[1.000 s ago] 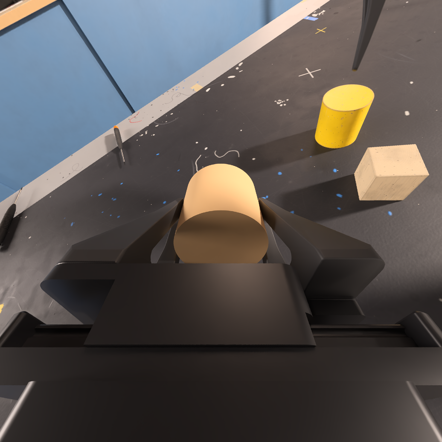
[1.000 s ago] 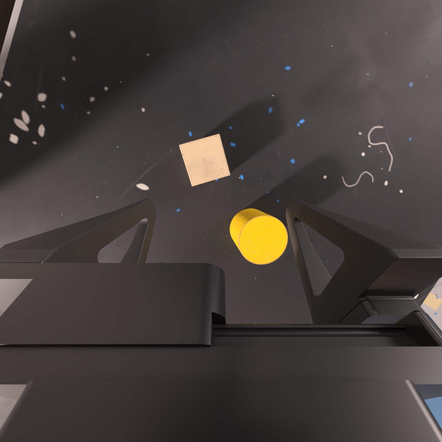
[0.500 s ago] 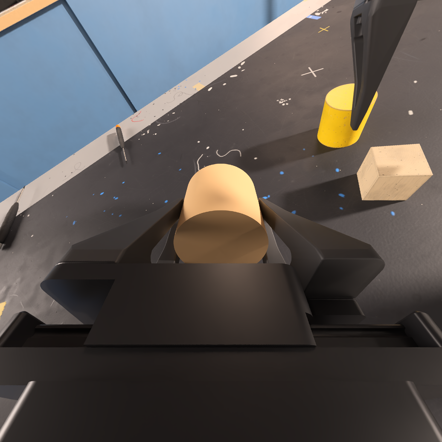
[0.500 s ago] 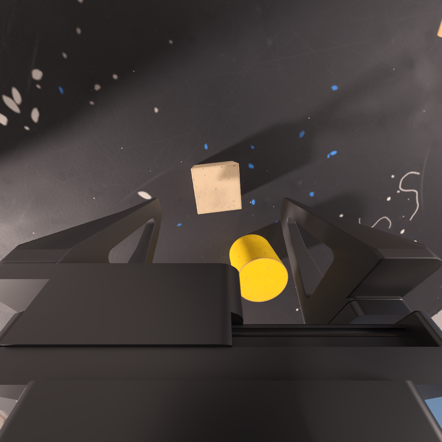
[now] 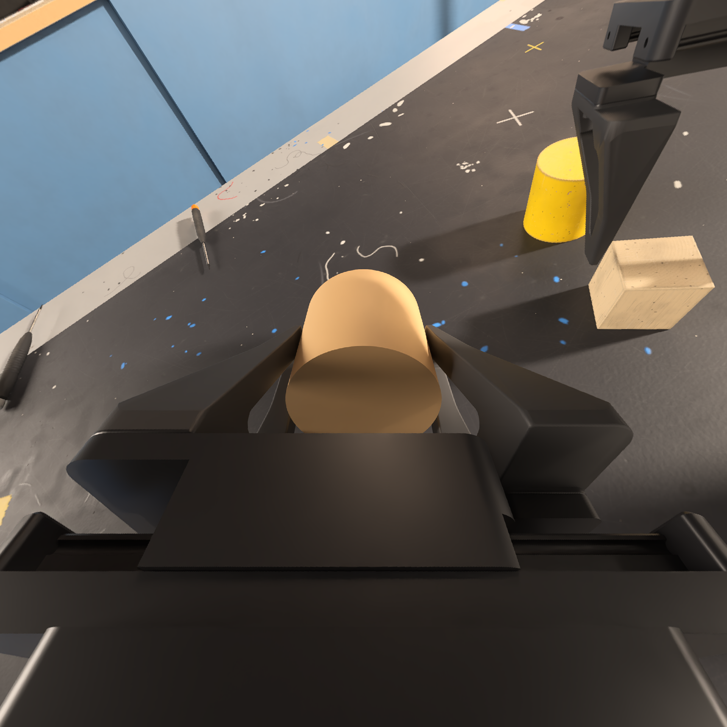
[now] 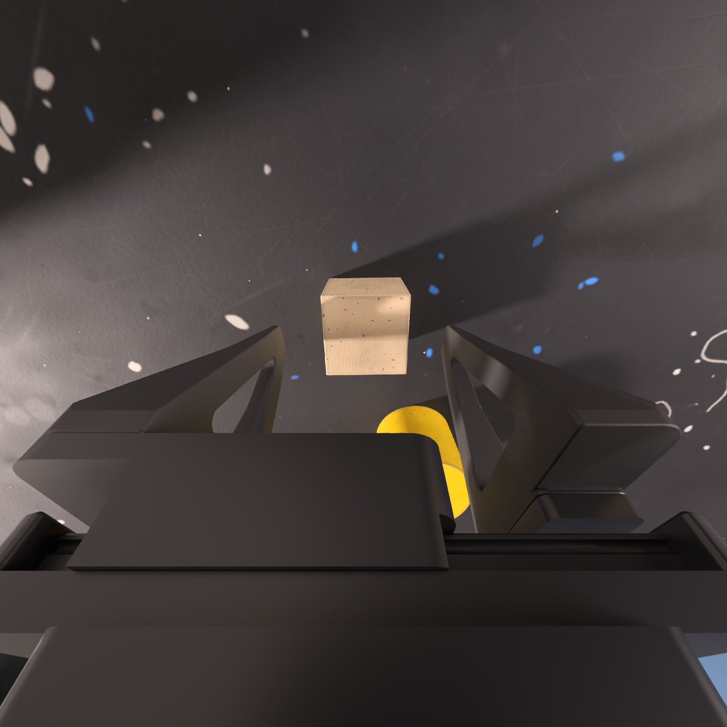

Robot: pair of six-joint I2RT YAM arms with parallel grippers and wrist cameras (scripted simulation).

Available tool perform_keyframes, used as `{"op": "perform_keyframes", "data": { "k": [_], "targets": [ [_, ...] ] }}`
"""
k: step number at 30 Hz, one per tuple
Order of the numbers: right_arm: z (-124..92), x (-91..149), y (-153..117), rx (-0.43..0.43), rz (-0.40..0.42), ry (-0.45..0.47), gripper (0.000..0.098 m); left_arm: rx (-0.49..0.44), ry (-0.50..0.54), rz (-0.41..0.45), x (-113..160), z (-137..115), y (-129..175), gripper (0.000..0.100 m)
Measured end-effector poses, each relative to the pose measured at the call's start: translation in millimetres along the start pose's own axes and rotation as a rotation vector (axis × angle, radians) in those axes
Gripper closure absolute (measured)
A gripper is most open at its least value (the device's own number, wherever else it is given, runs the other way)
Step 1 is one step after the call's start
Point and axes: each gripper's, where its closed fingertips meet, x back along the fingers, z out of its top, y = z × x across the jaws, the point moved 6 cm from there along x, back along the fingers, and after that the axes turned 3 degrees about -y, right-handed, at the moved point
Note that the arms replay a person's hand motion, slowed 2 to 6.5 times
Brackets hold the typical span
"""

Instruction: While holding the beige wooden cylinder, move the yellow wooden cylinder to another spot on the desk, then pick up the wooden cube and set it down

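So the left claw (image 5: 362, 354) is clamped on the beige wooden cylinder (image 5: 362, 346), one finger pressed against each curved side, flat end facing back toward the camera, and it's held up off the desk (image 5: 393, 204). Ahead and to the right of that claw the yellow wooden cylinder (image 5: 554, 196) stands upright on the desk, and the wooden cube (image 5: 649, 283) sits just beside it, a bit nearer. The right claw (image 6: 364, 377) is spread wide and has nothing in it. In its own view the yellow cylinder (image 6: 444, 452) is low between the fingers, hugging the right-hand finger (image 6: 491, 393) and half hidden behind the claw body, though I can't tell if it's actually touching. The cube (image 6: 365, 326) is just past the fingertips, roughly centred in the gap, apart from both fingers. From the left wrist view the right claw (image 5: 617, 177) hangs point-down in front of the yellow cylinder, its tip close by the cube's top edge. Room-wise: the desk's pale edge strip (image 5: 275, 165) runs diagonally ahead-left of the left claw with blue panels (image 5: 118, 118) beyond it, and a small screwdriver with an orange tip (image 5: 200, 232) lies near that edge. There's bare dark matte surface between the left claw and the blocks, scuffed and flecked with white and blue paint. The cube is pale speckled wood with crisp edges, and the yellow one is speckled too.
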Motion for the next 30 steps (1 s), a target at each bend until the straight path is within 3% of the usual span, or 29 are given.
{"op": "perform_keyframes", "data": {
  "k": [12,14,18,24,30],
  "targets": [
    [1.5,-11.2,1.8,0.022,0.02,-0.051,0.0359,-0.002,-0.007,-0.001,-0.1,-1.3,0.3,0.049],
    [1.6,-12.9,1.9,0.022,0.023,-0.06,0.0406,-0.002,-0.008,-0.001,-0.1,-1.5,0.3,0.049],
    [1.4,-16.0,2.8,0.001,0.039,-0.08,0.0588,-0.002,-0.009,-0.001,-0.3,-1.3,0.2,0.049],
    [2.6,-11.4,8.3,-0.069,0.052,-0.082,0.0593,-0.001,-0.01,0.003,-0.4,-1.4,-0.3,0.049],
    [4.7,8.1,15.8,-0.154,0.02,-0.032,0.0593,-0.001,-0.011,0.007,-0.4,-1.5,-0.8,0.049]
  ]
}}
